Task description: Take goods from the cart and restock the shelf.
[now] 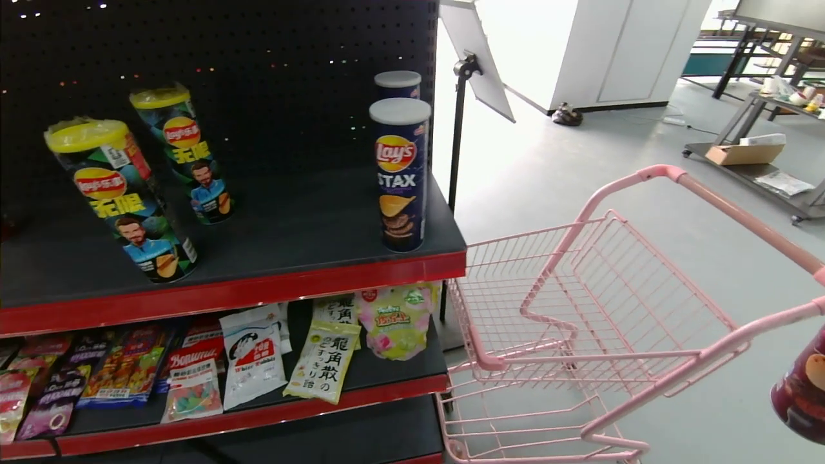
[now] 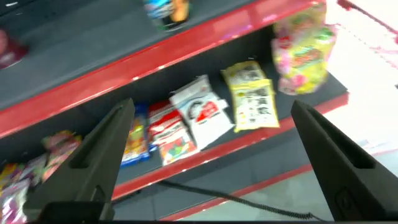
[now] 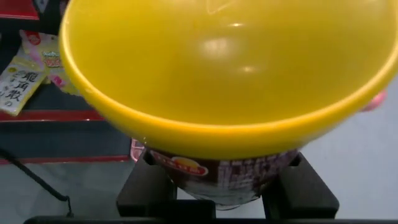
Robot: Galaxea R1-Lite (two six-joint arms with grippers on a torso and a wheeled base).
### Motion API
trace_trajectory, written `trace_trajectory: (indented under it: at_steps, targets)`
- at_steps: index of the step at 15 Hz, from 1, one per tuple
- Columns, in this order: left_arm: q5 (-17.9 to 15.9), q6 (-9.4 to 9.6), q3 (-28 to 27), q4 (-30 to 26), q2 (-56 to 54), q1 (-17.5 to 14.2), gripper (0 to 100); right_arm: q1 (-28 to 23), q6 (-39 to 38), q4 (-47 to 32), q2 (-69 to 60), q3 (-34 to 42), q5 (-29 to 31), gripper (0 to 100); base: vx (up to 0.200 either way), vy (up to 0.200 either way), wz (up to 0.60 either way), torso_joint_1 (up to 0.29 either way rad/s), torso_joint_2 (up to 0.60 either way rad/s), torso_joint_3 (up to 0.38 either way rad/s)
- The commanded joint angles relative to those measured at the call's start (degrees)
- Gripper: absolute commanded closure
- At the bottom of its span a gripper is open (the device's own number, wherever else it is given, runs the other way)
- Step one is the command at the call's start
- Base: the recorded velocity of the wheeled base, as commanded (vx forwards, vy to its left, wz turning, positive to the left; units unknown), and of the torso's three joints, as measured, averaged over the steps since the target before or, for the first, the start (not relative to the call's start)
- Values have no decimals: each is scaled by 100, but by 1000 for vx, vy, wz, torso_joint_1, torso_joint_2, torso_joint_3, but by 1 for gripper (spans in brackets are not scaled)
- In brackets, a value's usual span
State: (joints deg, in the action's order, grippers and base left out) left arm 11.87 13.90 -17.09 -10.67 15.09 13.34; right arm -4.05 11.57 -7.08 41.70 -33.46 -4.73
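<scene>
Four tall crisp canisters stand upright on the black top shelf board (image 1: 296, 219) in the head view. The yellow-lidded dark pair (image 1: 122, 200) is toward the left and the white-lidded dark blue pair (image 1: 399, 174) at the right end, with a gap of board between them. The pink wire cart (image 1: 580, 309) sits just right of the shelf. A maroon cardboard canister (image 1: 802, 393) shows in front of the cart's handle, well apart from the shelf, which lies to its left and ahead. In the left wrist view, the left gripper (image 2: 211, 112) has its black fingers spread wide, nothing between them, facing the lower shelf's snack bags (image 2: 249, 99). In the right wrist view, the right gripper (image 3: 224, 190) clamps the maroon canister by its body, yellow plastic lid (image 3: 230, 74) toward the camera, so the long axis runs along the wrist's line of sight. The right arm likely does the placing: across the cart and upright into the gap, which looks roomy.
</scene>
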Motion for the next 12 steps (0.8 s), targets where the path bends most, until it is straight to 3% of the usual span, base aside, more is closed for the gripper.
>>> trace_trajectory:
  at_steps: [1,5,12]
  targets:
    - [-1,-1,-14,3,-6,2,0,0,3,-12,22,6,-2,100,0,0,0,0,0,0]
    - [-10,-10,-14,3,-15,2,0,0,3,14,-83,156,-10,100,0,0,0,0,0,0]
    - [-18,-1,-5,3,-33,2,0,0,-32,58,-532,437,-28,100,0,200,0,0,2,2]
